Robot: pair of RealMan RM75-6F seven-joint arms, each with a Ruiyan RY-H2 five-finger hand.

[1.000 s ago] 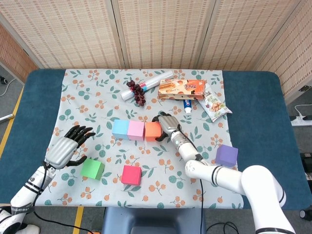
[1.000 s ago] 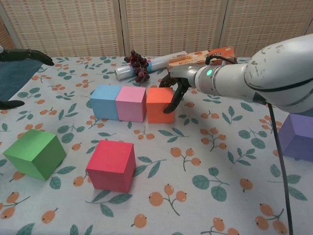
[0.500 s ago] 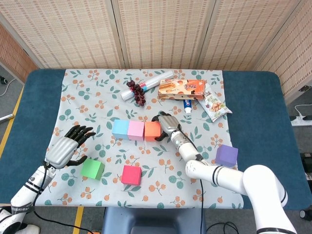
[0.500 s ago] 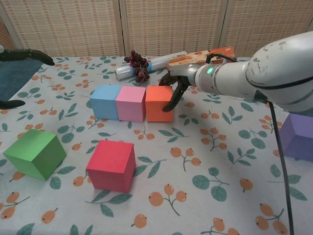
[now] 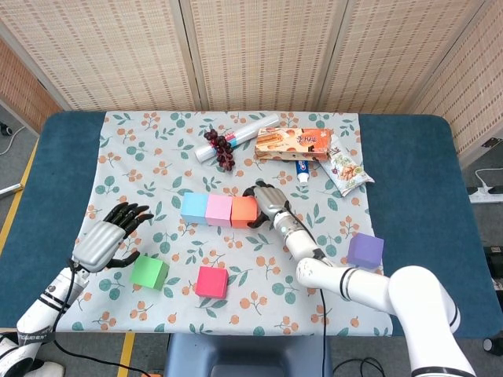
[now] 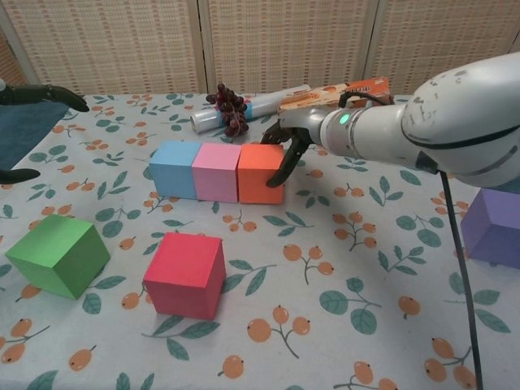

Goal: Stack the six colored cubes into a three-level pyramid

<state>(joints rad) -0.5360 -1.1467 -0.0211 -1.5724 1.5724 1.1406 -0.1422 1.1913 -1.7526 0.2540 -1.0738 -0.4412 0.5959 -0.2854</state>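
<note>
Since the earlier frame, the orange cube (image 5: 244, 211) has slid left and now touches the pink cube (image 5: 219, 210), closing the gap; the blue cube (image 5: 194, 208) completes the row. From the head camera, the right robot hand (image 5: 267, 202) curls against the orange cube's right side, pressing rather than gripping. The left robot hand (image 5: 107, 239) hovers spread and empty near the green cube (image 5: 149, 272).

From the chest camera, the right robot hand's fingertips (image 6: 280, 174) touch the orange face. Best to push level and square, then check the row is flush before adding the red cube (image 6: 186, 275).
</note>
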